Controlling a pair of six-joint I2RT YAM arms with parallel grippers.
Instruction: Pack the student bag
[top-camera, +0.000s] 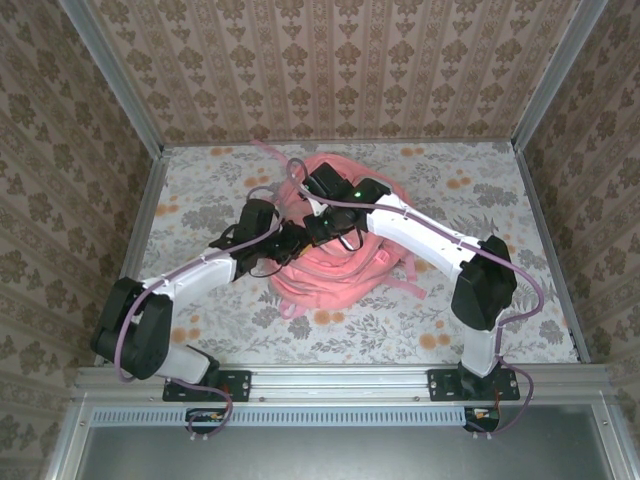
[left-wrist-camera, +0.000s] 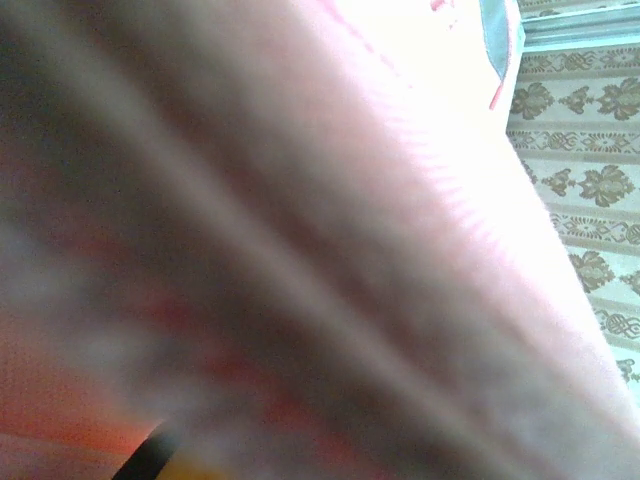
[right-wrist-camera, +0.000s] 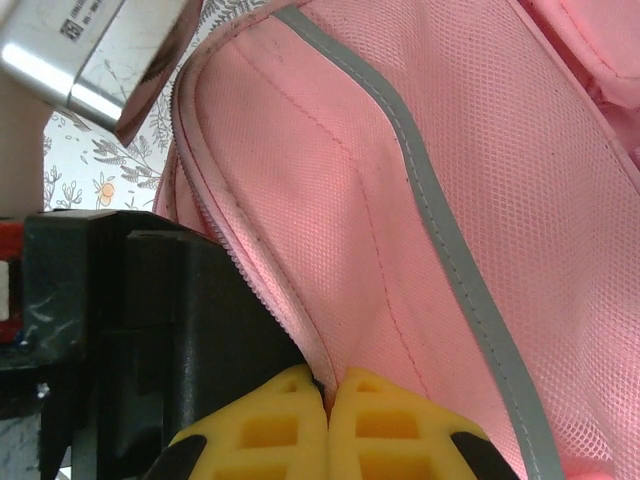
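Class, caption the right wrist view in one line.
Right claw, shut, pinching the pink student bag at its zipper edge.

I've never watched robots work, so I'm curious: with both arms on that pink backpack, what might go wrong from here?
1. The right gripper is shut on just the thin zip edge of the student bag; a pull might make it slip or strain the seam.
2. Fabric lies blurred right against the left wrist camera, so the left arm may be working nearly blind.
3. A loose strap lies near the right arm and might snag.
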